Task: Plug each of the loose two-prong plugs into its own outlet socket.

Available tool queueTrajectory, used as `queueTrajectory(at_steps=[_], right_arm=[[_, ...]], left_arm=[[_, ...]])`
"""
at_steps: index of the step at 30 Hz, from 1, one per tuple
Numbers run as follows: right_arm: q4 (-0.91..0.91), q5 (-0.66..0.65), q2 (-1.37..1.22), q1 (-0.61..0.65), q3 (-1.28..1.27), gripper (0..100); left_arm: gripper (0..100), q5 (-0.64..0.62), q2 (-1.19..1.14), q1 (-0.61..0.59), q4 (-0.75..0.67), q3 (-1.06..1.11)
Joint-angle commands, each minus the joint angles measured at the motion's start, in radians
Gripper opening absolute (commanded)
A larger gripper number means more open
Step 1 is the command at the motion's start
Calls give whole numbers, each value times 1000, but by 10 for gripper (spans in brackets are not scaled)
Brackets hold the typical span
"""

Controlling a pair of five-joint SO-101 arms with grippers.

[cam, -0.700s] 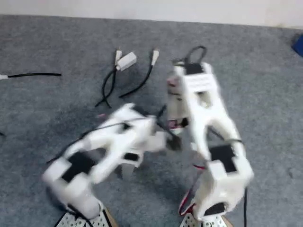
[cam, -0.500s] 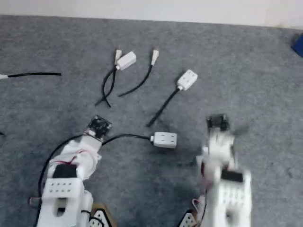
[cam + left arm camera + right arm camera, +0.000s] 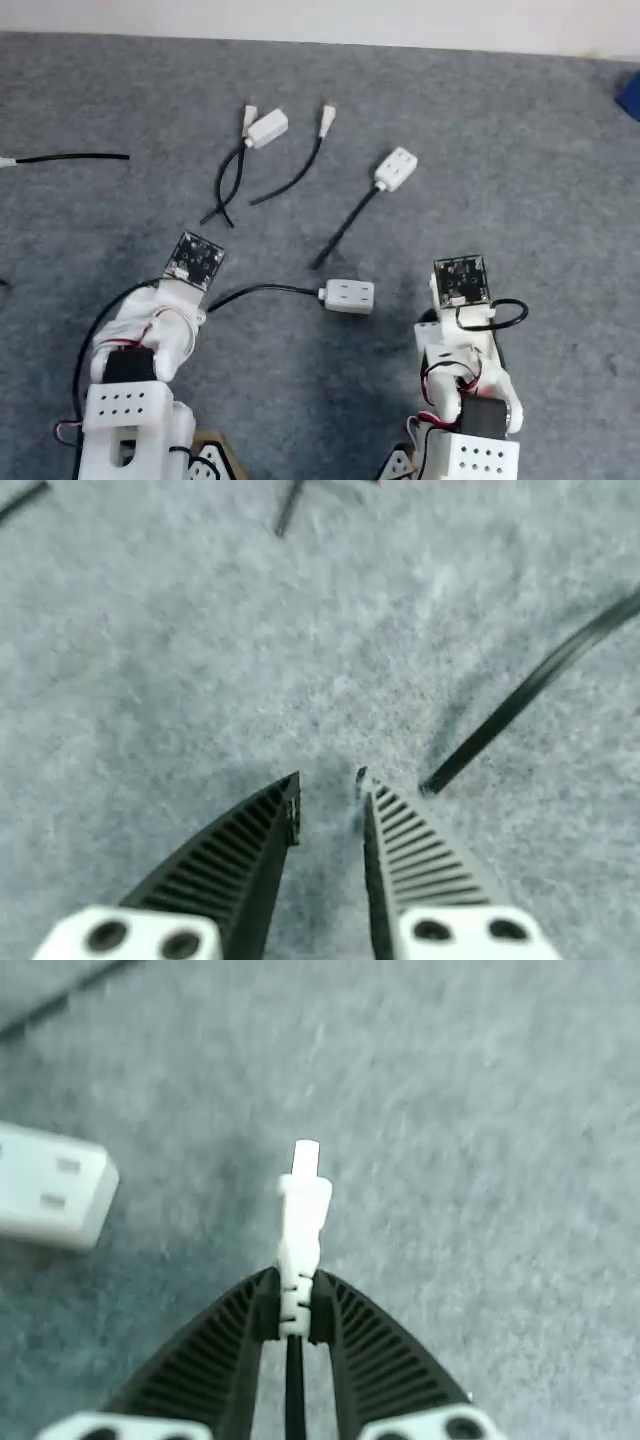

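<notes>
Grey carpet covers the whole work surface, with a pale wall along its far edge. Both arms sit at the near edge, the left arm and the right arm side by side and well apart.

Between them lies the near socket, a white block flat on the carpet, its black cord running toward the left arm. A second socket lies farther out, its own cord trailing back toward the near one. A third socket is farthest, with a small white plug end touching its far side; whether that one is seated cannot be told. Just beside it, apart, a loose plug lies on the carpet with its cord curling away.

The right gripper pinches a white plug by its base, prongs pointing outward, near that socket but not touching it.

The left gripper hovers over bare carpet, its fingers parted by a narrow gap with nothing between them; a black cord lies just beside one tip.

A separate black cable lies at the carpet's left edge.
</notes>
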State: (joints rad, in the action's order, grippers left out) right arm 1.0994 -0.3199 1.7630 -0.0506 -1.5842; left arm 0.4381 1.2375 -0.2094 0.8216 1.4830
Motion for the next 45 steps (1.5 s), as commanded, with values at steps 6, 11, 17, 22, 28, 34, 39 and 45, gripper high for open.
queueTrajectory(at_steps=[6,11,17,22,28,34,39,45], right_arm=[[153,-12,8,16,351,10],[105,-3,-154,101,390,10],[18,129,-745,119,685,10],[208,247,-1241,119,1118,10],[285,278,-1463,234,1274,10],[196,315,-1307,326,1132,10],[202,253,-1178,302,1033,10],[173,181,-1106,282,892,10]], left_arm=[[109,-14,13,-12,334,-404],[109,-14,5,-8,457,-509],[109,-14,5,-8,598,-575],[109,-12,4,-12,605,-601],[109,-12,-12,-8,494,-585],[109,-9,-234,-8,387,-598],[109,-8,-387,-8,350,-659],[109,-8,-467,25,304,-668]])
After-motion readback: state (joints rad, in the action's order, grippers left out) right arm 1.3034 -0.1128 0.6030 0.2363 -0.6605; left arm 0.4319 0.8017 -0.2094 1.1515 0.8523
